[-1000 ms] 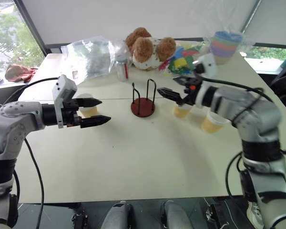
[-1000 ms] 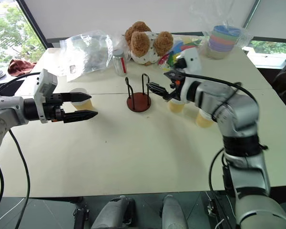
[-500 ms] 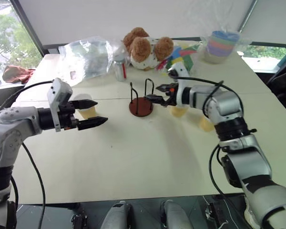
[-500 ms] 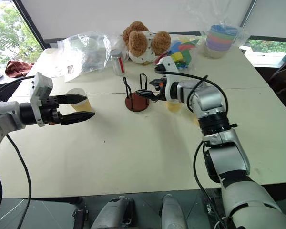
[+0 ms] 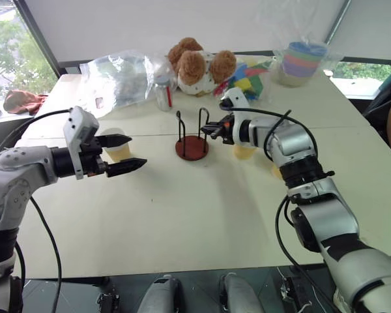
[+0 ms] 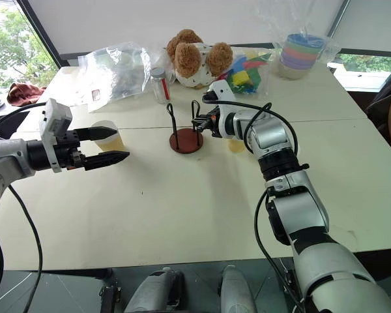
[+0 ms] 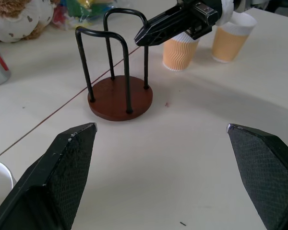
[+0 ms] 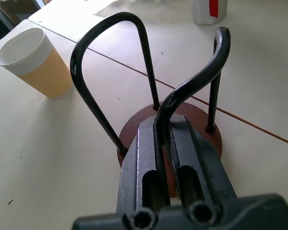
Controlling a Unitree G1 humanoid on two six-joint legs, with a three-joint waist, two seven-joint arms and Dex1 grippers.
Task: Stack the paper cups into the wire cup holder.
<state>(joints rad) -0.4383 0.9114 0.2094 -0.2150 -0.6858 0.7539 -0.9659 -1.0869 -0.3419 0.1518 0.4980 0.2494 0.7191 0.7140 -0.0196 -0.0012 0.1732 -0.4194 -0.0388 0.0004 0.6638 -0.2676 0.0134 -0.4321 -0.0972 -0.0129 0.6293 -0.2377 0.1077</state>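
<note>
Right gripper [image 8: 163, 143] clamped on wire cup holder [image 5: 191, 139] loop; left gripper [image 5: 125, 154] open; 2 paper cups [image 7: 181, 50] behind.

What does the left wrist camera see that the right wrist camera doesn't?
Extra in the left wrist view: two paper cups standing just beyond the right gripper, a teddy bear, and the left gripper wide open. Extra in the right wrist view: a third paper cup, seen whole from rim to bottom. Both share the wire cup holder, a silver can, and the right gripper shut on one of the holder's wire loops.
</note>
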